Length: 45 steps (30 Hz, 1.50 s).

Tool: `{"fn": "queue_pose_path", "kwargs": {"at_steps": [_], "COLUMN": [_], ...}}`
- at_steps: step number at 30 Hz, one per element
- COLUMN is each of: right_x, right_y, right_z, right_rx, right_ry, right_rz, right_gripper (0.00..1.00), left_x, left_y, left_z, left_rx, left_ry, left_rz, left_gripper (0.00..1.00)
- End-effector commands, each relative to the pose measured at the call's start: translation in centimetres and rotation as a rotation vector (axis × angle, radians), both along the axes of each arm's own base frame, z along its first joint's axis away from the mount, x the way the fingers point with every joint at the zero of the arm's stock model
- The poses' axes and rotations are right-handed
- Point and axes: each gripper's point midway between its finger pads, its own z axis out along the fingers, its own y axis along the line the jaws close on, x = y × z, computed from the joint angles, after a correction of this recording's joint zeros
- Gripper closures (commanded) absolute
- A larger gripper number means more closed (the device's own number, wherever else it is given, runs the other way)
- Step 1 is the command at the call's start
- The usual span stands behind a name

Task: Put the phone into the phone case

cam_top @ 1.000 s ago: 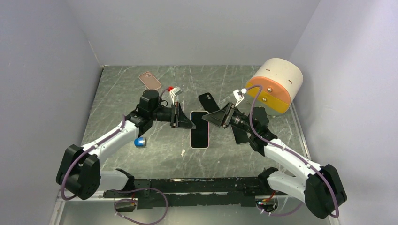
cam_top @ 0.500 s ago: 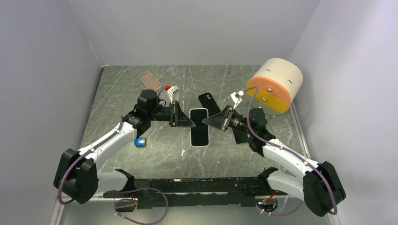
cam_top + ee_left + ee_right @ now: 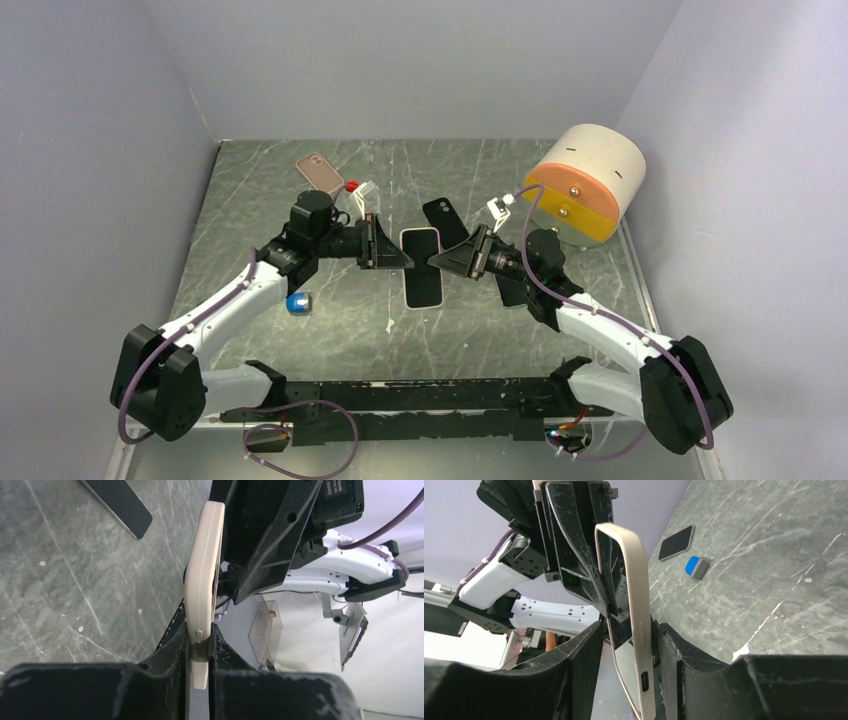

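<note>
A phone in a cream case (image 3: 423, 270), dark screen up, hangs above the table middle between both grippers. My left gripper (image 3: 408, 262) is shut on its left long edge; in the left wrist view the cream edge (image 3: 205, 565) stands pinched between the fingers of that gripper (image 3: 201, 645). My right gripper (image 3: 435, 262) straddles the right long edge. In the right wrist view the cream edge (image 3: 636, 605) rests against one finger of this gripper (image 3: 631, 640), with a gap to the other. A black case (image 3: 441, 214) lies flat behind.
A pink phone-shaped piece (image 3: 320, 171) lies at the back left, with a small red and white thing (image 3: 357, 187) near it. A blue object (image 3: 298, 303) sits by the left arm. A beige drum with an orange face (image 3: 590, 180) stands back right. Another black slab (image 3: 512, 292) lies under the right arm.
Both grippers have moved only a little, the right one closing partway on the cased phone. The phone has shifted a little back and left.
</note>
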Motion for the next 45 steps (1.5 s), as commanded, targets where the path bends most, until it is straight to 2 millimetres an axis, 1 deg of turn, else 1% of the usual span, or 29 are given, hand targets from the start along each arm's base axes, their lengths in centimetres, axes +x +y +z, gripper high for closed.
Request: {"fn": "queue_pose_path", "kwargs": {"at_steps": [1,5,10,12,15,17,19,21,23,28,31,35,42,43,45], "right_x": [-0.7,-0.8,-0.8,-0.8,-0.6,-0.5,-0.4,-0.4,-0.3,-0.1,0.0,0.0,0.1,0.2,0.6], "right_y": [0.3,0.4,0.5,0.5,0.5,0.4,0.3,0.2,0.1,0.0,0.0,0.1,0.1,0.1,0.1], "right_z": [1.6,1.1,0.9,0.8,0.8,0.8,0.9,0.9,1.0,1.2,1.2,1.0,0.8,0.6,0.0], "right_rx": [0.044,0.035,0.031,0.032,0.030,0.027,0.027,0.025,0.025,0.036,0.041,0.043,0.041,0.035,0.016], "right_ry": [-0.063,-0.053,-0.048,-0.048,-0.048,-0.048,-0.052,-0.056,-0.057,-0.059,-0.058,-0.052,-0.044,-0.041,-0.026], "right_rz": [0.050,0.063,0.068,0.068,0.060,0.046,0.036,0.027,0.018,0.000,-0.003,0.002,-0.002,-0.007,-0.026], "right_gripper": [0.52,0.52,0.56,0.61,0.81,0.91,0.96,0.99,1.00,1.00,1.00,1.00,1.00,1.00,1.00], "left_x": [0.7,0.9,1.0,1.2,1.3,1.5,1.6,1.8,1.9,2.0,2.0,2.2,2.6,2.7,3.1], "left_y": [0.2,0.3,0.3,0.3,0.4,0.5,0.6,0.8,0.9,1.1,1.2,1.5,1.9,2.1,2.9], "left_z": [4.6,4.7,4.7,4.6,4.2,3.8,3.5,3.2,2.9,2.1,1.7,1.0,0.3,0.2,0.0], "left_rx": [-0.085,-0.094,-0.095,-0.088,-0.072,-0.055,-0.038,-0.020,-0.001,0.034,0.049,0.086,0.139,0.154,0.203], "left_ry": [-0.122,-0.127,-0.125,-0.124,-0.117,-0.109,-0.105,-0.103,-0.099,-0.075,-0.067,-0.058,-0.059,-0.063,-0.094], "left_rz": [0.057,0.078,0.088,0.099,0.111,0.124,0.132,0.144,0.153,0.161,0.163,0.183,0.204,0.215,0.248], "left_gripper": [0.98,0.97,0.98,0.97,0.97,0.97,0.97,0.97,0.91,0.69,0.59,0.55,0.52,0.51,0.45]}}
